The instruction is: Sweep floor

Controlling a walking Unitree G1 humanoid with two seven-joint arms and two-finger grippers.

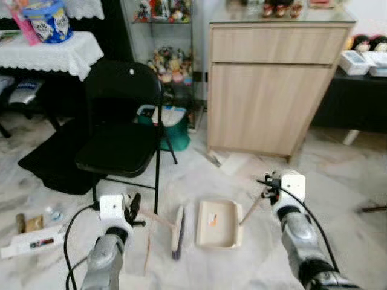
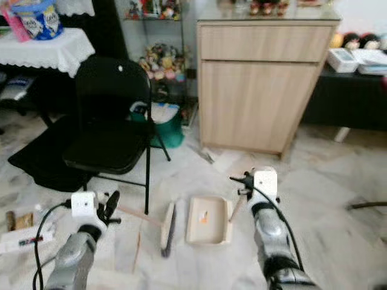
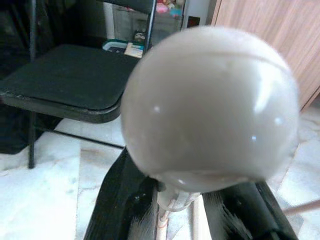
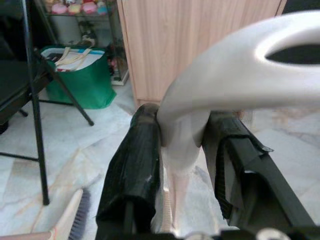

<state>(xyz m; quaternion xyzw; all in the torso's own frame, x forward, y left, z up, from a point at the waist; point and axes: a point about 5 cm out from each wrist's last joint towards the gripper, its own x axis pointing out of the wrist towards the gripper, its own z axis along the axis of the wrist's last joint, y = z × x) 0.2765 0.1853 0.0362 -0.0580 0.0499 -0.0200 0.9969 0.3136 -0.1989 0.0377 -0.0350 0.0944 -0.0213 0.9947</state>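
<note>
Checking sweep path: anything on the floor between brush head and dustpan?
No. In the left eye view, only bare marble floor separates the brush head from the dustpan.

The broom's handle end is a blurred white ball — hiding, it seems, the floor behind.

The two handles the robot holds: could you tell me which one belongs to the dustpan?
The right hand grips the dustpan's handle, which slopes down to the cream dustpan. The left hand's handle ends at the brush.
</note>
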